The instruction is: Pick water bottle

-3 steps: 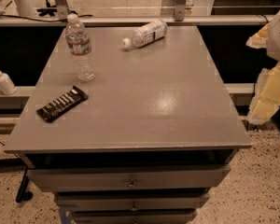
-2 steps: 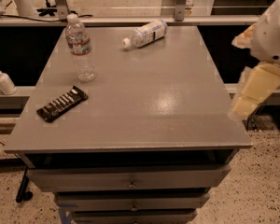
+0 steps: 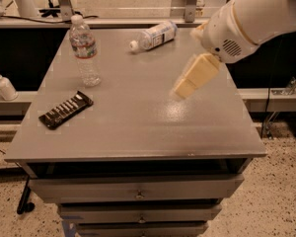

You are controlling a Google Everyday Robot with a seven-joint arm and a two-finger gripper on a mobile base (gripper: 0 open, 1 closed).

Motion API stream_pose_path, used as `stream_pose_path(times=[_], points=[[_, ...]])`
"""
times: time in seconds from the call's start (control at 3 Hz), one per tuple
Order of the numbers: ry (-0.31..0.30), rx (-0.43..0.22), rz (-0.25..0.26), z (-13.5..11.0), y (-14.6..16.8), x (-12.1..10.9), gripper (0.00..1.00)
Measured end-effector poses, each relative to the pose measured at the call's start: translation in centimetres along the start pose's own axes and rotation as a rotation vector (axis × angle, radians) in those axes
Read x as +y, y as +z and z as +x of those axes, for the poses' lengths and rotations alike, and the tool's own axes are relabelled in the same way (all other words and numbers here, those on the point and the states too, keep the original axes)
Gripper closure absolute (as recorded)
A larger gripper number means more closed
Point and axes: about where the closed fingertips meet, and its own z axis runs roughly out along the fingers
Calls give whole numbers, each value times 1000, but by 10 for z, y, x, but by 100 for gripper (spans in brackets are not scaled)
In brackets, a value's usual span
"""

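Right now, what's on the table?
Upright water bottle, a lying bottle, a dark packet. The end effector hovers over the right side; the tabletop behind it and the arm is hidden.

The water bottle [image 3: 84, 51] stands upright at the desk's [image 3: 138, 127] ten o'clock; the gripper [image 3: 181, 89] hovers at two o'clock, well apart.

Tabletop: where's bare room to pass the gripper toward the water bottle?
Bare: middle and front of the table, between the gripper, over the centre-right, and the dark packet. Crowded: left side, where the water bottle stands behind the packet; a lying bottle occupies the back edge.
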Motion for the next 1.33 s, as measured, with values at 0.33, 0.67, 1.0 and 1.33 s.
stream_pose_path(times=[0.33, 0.67, 1.0, 1.33], points=[[32, -151, -2, -41, 48, -11, 0], [71, -253, -8, -66, 88, -18, 0], [97, -336, -11, -90, 124, -28, 0], [115, -389, -14, -108, 153, -39, 0]])
